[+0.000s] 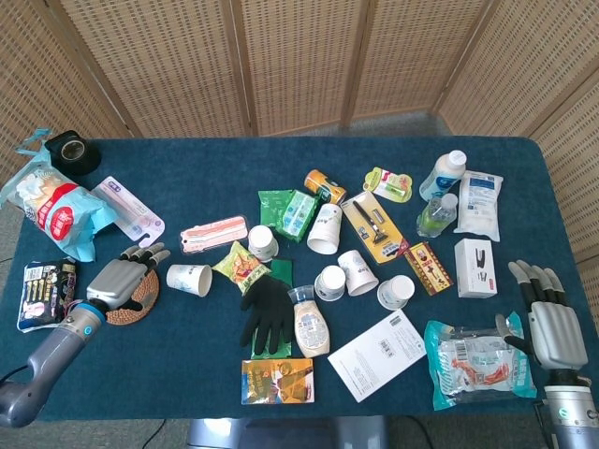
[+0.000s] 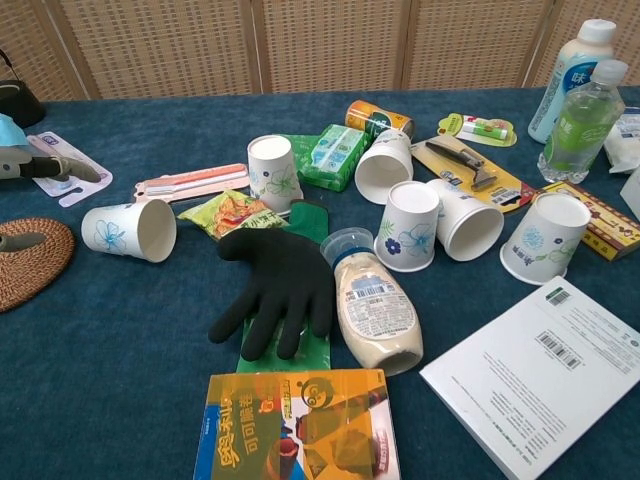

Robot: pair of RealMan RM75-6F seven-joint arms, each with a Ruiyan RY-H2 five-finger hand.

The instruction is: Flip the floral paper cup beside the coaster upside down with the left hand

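Observation:
The floral paper cup (image 1: 189, 279) lies on its side just right of the round woven coaster (image 1: 131, 311), its mouth facing right. In the chest view the cup (image 2: 130, 231) shows a blue flower print, with the coaster (image 2: 30, 265) at the left edge. My left hand (image 1: 117, 279) hovers over the coaster with its fingers spread, holding nothing, a short gap left of the cup. Only its fingertips (image 2: 60, 168) reach into the chest view. My right hand (image 1: 547, 323) sits open at the table's lower right edge, far from the cup.
A snack packet (image 1: 243, 269) and a black glove (image 2: 275, 285) lie right of the cup, with a toothbrush pack (image 2: 190, 181) behind it. Several other paper cups (image 2: 405, 225), a sauce bottle (image 2: 375, 305) and a booklet (image 2: 545, 375) crowd the middle. A large snack bag (image 1: 51, 206) lies far left.

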